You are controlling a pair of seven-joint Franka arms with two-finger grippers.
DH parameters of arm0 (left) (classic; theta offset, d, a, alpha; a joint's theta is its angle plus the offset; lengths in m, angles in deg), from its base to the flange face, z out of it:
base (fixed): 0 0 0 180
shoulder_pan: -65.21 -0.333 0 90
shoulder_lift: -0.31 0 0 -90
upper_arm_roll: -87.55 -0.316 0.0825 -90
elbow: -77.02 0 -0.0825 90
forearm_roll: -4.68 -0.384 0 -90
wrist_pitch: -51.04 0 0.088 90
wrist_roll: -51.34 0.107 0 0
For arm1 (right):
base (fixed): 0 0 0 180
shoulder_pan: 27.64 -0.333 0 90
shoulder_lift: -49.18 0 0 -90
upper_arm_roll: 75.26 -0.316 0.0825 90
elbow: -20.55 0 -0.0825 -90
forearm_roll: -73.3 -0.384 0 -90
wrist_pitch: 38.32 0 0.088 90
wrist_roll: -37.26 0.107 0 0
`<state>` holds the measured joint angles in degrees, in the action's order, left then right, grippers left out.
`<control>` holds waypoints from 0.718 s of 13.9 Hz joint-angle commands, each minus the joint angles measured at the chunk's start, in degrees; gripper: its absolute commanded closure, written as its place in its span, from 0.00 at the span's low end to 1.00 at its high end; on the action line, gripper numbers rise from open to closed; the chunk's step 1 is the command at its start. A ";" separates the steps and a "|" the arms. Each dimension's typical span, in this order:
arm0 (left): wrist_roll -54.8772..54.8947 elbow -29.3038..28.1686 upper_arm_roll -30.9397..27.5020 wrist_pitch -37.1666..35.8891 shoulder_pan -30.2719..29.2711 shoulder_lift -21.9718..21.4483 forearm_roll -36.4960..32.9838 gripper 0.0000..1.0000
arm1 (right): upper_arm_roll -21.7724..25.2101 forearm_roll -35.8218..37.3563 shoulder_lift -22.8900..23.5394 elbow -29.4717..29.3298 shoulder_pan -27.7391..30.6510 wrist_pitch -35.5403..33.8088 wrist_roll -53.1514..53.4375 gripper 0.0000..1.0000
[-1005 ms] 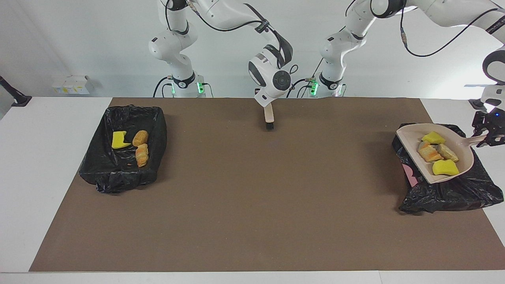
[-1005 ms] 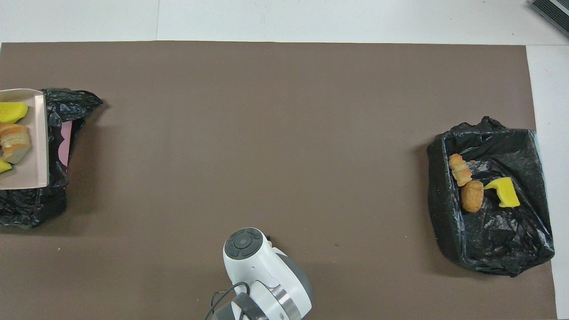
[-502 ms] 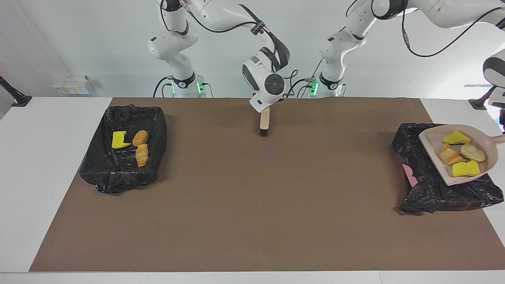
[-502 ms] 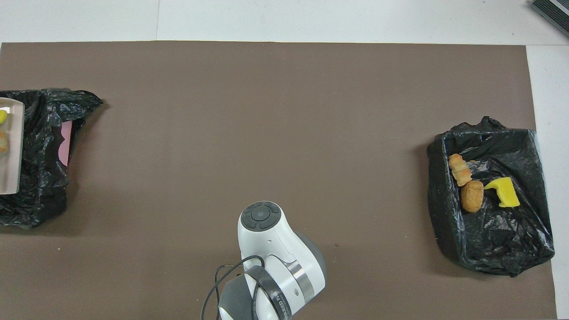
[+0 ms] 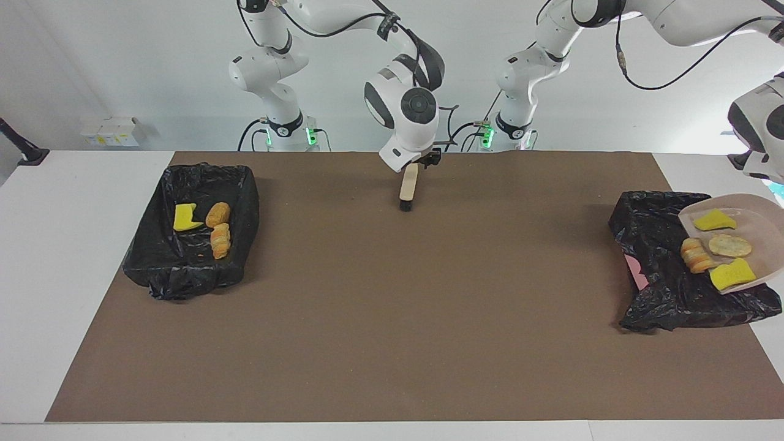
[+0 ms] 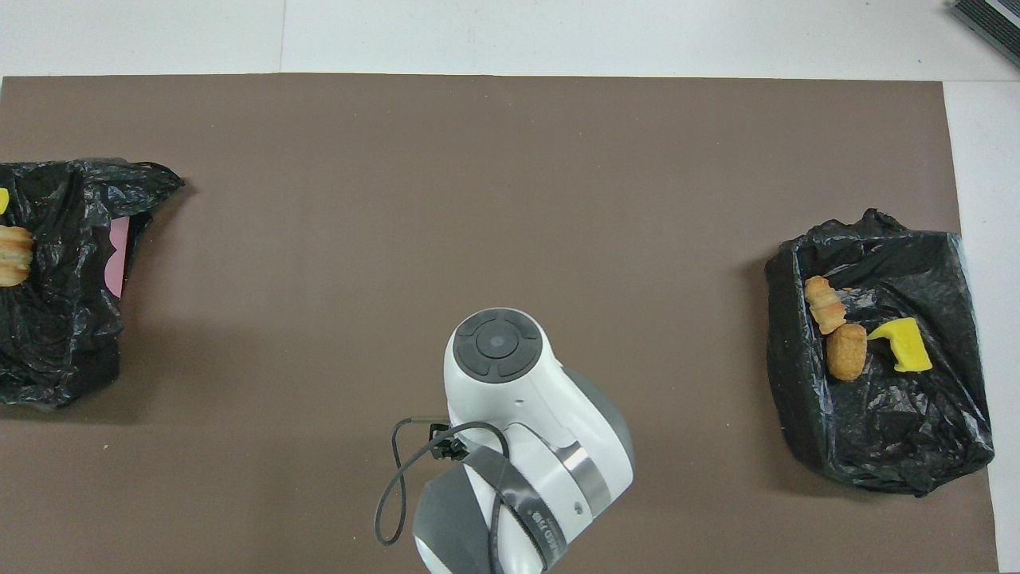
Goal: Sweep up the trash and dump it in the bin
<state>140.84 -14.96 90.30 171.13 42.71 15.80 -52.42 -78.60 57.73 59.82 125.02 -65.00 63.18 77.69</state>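
While left fingers clamp the dustpan (image 5: 761, 207) over the bin (image 5: 643, 205) rim, right fingers (image 5: 433, 158) gape above the brush (image 5: 408, 187).

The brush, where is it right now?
In the facing view the brush sits on the brown mat at the edge nearest the robots, midway between the two black bins, right under the right gripper.

A white table (image 5: 73, 257) carries a large brown mat (image 5: 392, 318), on which lie two black bag-lined bins, one (image 5: 190, 269) toward the right arm's end, one (image 5: 658, 288) toward the left arm's end, and a beige brush (image 5: 408, 187) near the robots.
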 commanded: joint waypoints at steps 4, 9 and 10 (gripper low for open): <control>-7.94 -10.94 -0.73 -2.22 1.14 -10.65 -9.16 1.00 | 0.17 9.67 -9.84 -4.25 13.52 -2.09 -4.46 0.00; -10.39 -11.47 -0.64 -11.01 2.28 -13.74 -12.06 1.00 | 1.49 11.87 -9.94 -13.84 22.49 -10.35 -11.68 0.00; -11.62 -11.82 -0.47 -11.55 2.63 -13.91 -12.07 1.00 | 1.58 12.14 -9.94 -15.68 24.43 -11.67 -11.86 0.00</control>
<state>132.82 -24.03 90.03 161.86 43.74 3.77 -62.70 -76.78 68.39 48.80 113.39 -43.53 54.42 67.35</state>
